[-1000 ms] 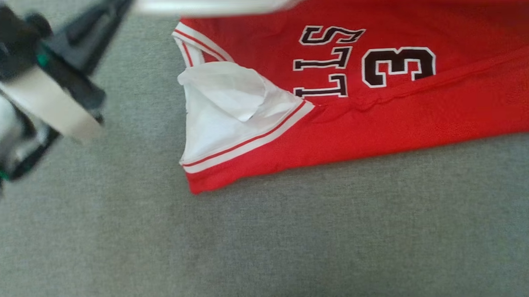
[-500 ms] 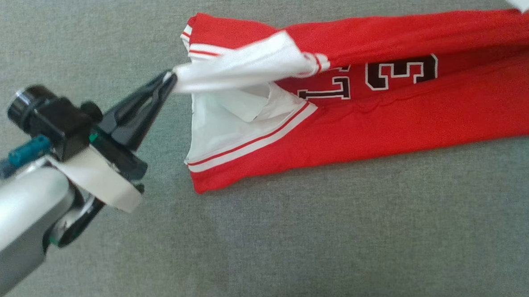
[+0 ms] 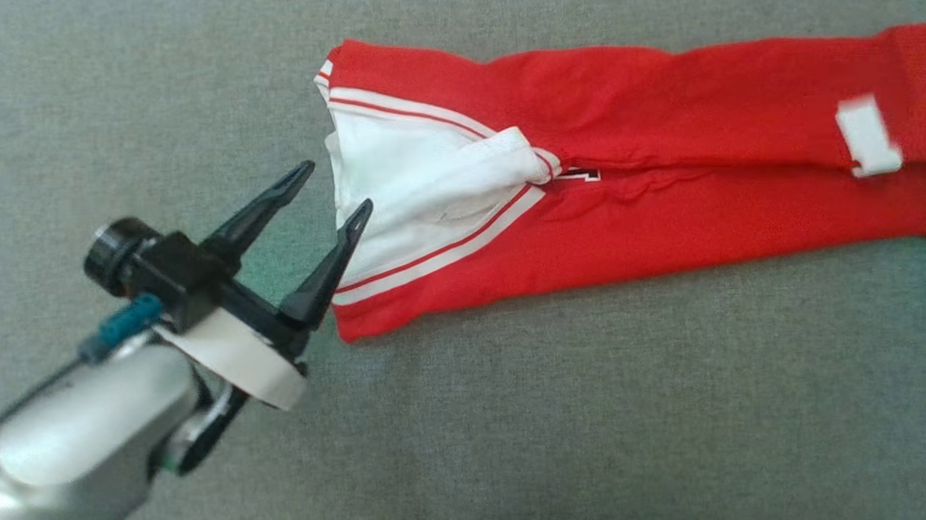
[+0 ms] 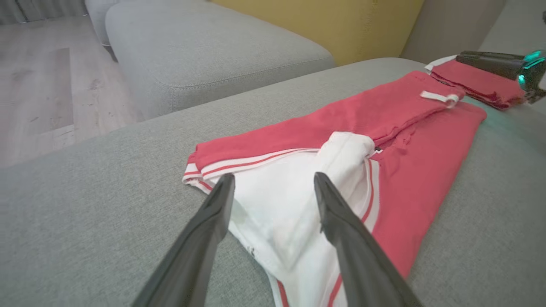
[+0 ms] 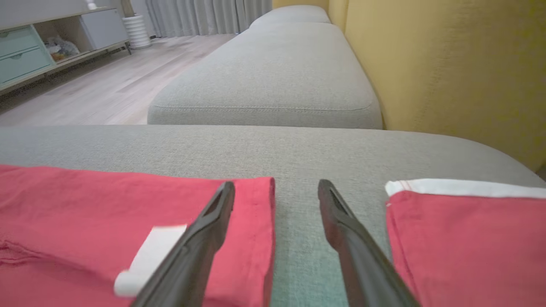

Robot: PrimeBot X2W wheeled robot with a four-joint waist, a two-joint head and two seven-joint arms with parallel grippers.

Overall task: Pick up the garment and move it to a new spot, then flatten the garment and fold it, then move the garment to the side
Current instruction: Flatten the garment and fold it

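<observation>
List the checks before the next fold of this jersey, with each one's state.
1. Left gripper open, holding nothing: ok.
2. Right gripper open, holding nothing: ok.
3. Jersey folded into a long strip: ok.
4. White sleeve lying flat: not ok, bunched at the end by the left gripper.
5. Jersey clear of the other folded garment: ok, bare cushion between them.

A room with a yellow panel (image 5: pixel 448 64) and a pale wood floor (image 5: pixel 106 85).
One wide grey cushion (image 3: pixel 517 414) lies nearest, and a second cushion (image 5: pixel 264 81) sits just beyond it, against the panel. Further off stand a cabinet with teal drawers (image 5: pixel 21 51) and grey curtains (image 5: pixel 209 17).
</observation>
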